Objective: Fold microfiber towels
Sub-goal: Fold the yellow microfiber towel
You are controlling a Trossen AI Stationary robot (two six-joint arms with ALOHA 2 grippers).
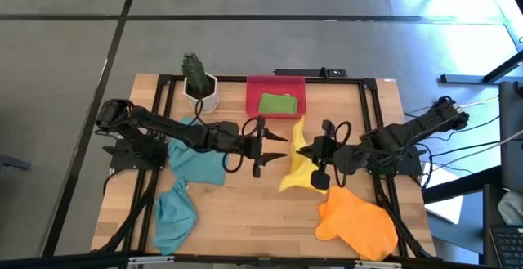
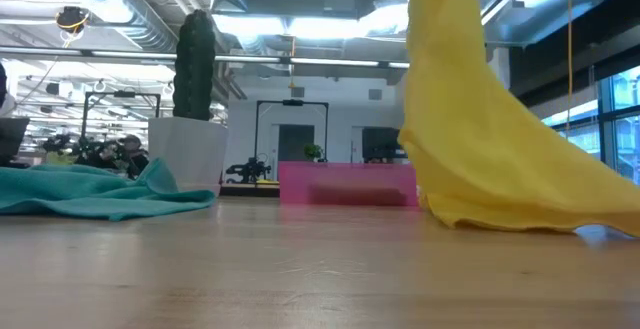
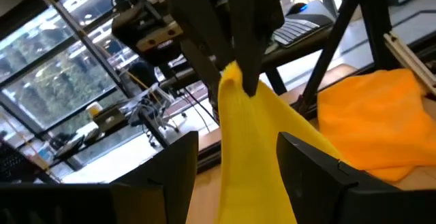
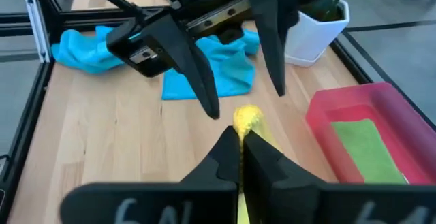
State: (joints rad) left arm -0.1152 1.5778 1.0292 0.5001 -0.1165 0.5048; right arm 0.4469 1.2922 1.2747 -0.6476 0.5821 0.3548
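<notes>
With the soft yellow microfiber towel (image 1: pixel 296 164) hanging at the centre of the high view, its lower edge trailing on the wooden table (image 1: pixel 245 212), the step probably goes best if the left gripper (image 1: pixel 274 146) takes a free corner so the cloth can be stretched flat before folding. The right gripper (image 4: pixel 240 137) has its fingers pressed together on the towel's top corner. The left gripper's fingers stand spread, holding nothing (just beside that corner in the right wrist view).

Readable text: none for certain.
Right gripper (image 4: pixel 240 142) housing, 6 o'clock in right wrist view: pale blurred marks, not legible.
Labels, brands, signs elsewhere: none.
</notes>
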